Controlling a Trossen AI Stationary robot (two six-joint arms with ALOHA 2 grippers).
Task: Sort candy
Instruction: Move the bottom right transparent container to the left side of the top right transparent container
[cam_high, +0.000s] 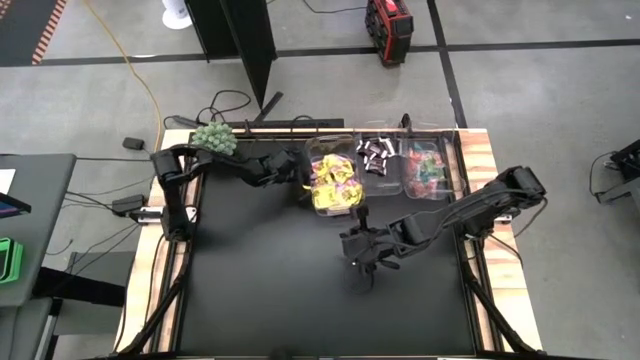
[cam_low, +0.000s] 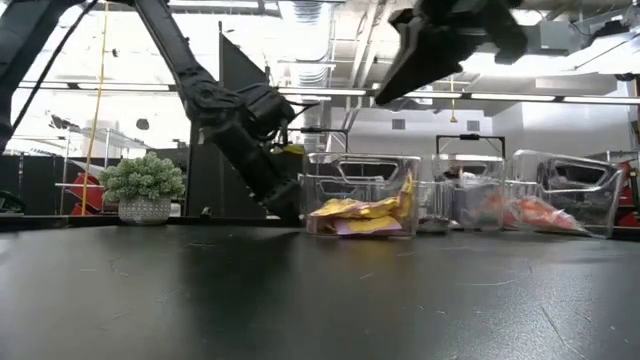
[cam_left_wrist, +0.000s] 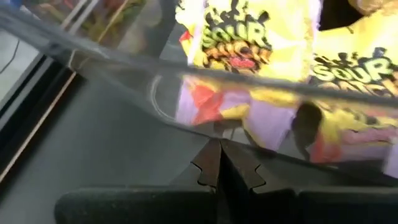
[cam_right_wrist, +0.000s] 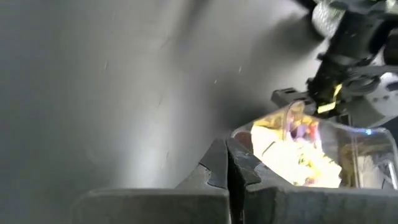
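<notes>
We see three clear plastic bins (cam_high: 384, 166) side by side along the far edge of our black table (cam_high: 280, 290). A fuzzy green ball plant (cam_high: 214, 138) sits at its far left corner, beside a yellow cable (cam_high: 130, 70) on the floor.

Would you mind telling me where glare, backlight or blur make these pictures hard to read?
Low view: bright ceiling lights backlight the arms into silhouettes, and the mat shows sheen. Left wrist view: the yellow packets are close and soft behind the clear bin wall. Right wrist view: motion-like blur, with glare on the bin. High view: evenly lit and readable.
</notes>
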